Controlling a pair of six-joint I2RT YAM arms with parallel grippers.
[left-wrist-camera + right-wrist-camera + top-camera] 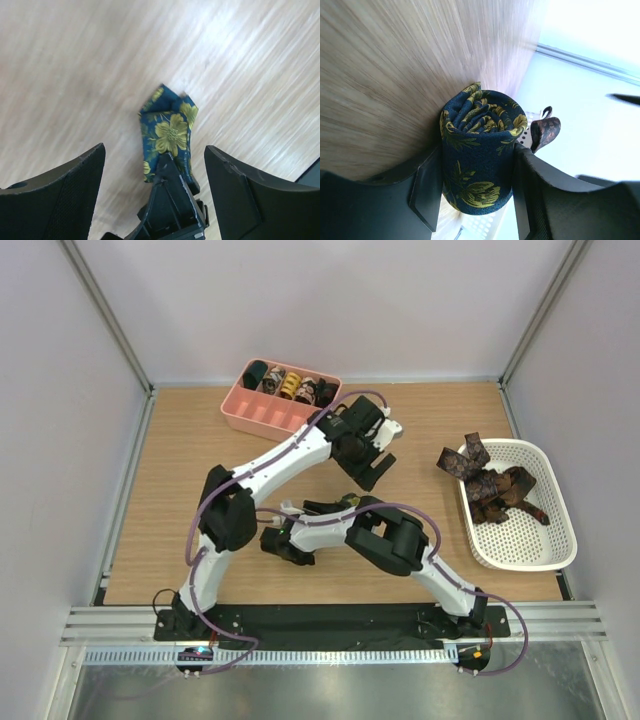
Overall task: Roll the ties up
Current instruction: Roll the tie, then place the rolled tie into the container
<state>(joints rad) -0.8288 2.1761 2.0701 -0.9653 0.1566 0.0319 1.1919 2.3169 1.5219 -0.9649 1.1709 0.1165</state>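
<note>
My right gripper (477,152) is shut on a rolled navy tie with yellow-green print (480,125), one finger on each side of the coil, close to the wooden table. In the left wrist view the same tie (169,131) shows below, with the right gripper's black finger (172,200) over it. My left gripper (155,148) is wide open and hovers above the tie without touching it. In the top view the left gripper (372,470) points down at the right gripper (345,503) mid-table; the tie is mostly hidden there.
A pink tray (250,416) at the back holds several coiled ties (288,386). A white basket (560,552) at the right holds loose brown patterned ties (495,485); one brown tie (545,132) shows behind the roll.
</note>
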